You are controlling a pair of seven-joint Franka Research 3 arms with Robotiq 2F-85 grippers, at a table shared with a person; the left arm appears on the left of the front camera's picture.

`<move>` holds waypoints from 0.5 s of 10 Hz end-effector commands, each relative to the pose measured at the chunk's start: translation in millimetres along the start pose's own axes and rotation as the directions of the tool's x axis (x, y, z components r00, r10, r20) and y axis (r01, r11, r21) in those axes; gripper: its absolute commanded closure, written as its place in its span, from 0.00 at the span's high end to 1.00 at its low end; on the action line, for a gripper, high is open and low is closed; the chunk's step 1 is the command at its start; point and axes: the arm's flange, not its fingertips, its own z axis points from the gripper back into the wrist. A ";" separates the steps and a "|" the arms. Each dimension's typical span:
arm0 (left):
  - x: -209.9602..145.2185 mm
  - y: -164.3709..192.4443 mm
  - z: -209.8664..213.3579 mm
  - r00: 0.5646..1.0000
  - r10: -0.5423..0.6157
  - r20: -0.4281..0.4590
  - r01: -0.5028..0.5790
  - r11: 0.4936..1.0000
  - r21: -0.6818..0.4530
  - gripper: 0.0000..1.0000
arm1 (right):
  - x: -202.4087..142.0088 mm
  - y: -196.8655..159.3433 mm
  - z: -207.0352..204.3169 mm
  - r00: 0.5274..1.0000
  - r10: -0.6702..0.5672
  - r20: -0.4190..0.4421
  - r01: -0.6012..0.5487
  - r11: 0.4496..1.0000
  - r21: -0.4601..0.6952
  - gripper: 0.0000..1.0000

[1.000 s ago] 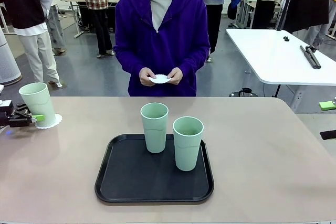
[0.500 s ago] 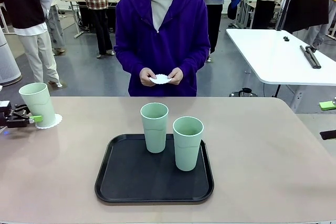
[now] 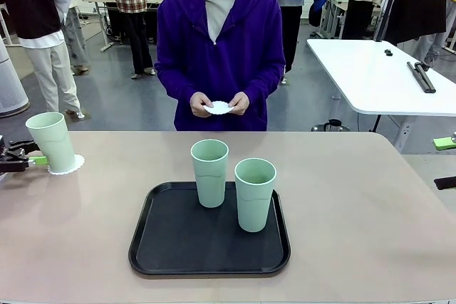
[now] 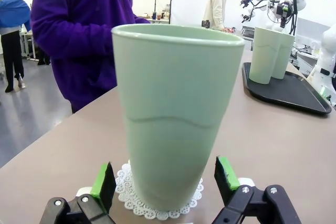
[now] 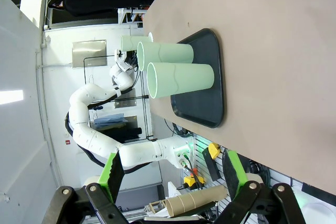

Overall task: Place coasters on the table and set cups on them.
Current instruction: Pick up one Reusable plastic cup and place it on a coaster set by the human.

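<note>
Beige table [image 3: 356, 233], busy lab behind. 9 o'clock: L gripper [image 4: 165, 178] open, pads astride cup [image 3: 51, 140] but clear of it; cup stands on coaster [image 3: 71, 166]. Centre: two cups [image 3: 209, 172] on tray [image 3: 164, 247]. Likely light, stiff, slick, tippy; pinch mid-wall. Person at 12 holds 2nd coaster [image 3: 218, 107]. R gripper [image 5: 170, 174] open, off 3 o'clock edge; right half free.

The wide beige-tan matte tabletop [image 3: 356, 197] carries a black rounded-corner plastic tray [image 3: 178, 243] at its centre. A round white lacy paper coaster [image 3: 75, 164] lies near the left edge, well apart from the tray.
</note>
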 end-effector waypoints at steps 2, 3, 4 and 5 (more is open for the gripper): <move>12.1 0.4 19.0 0.995 0.016 -0.095 -0.012 0.999 0.038 1.00 | 1.6 1.6 -0.2 1.000 -0.001 0.003 0.001 1.000 0.018 1.00; 32.0 -12.7 23.1 0.985 0.046 -0.164 -0.029 0.994 0.103 1.00 | 1.6 1.6 -0.2 1.000 -0.001 0.003 0.001 1.000 0.018 1.00; 56.9 -26.2 26.3 0.961 0.050 -0.272 0.009 0.977 0.213 1.00 | 1.6 1.6 -0.2 1.000 -0.001 0.003 0.001 1.000 0.018 1.00; 85.5 -33.7 35.4 0.932 0.086 -0.353 0.028 0.952 0.305 1.00 | 1.6 1.6 -0.2 1.000 -0.001 0.003 0.001 1.000 0.018 1.00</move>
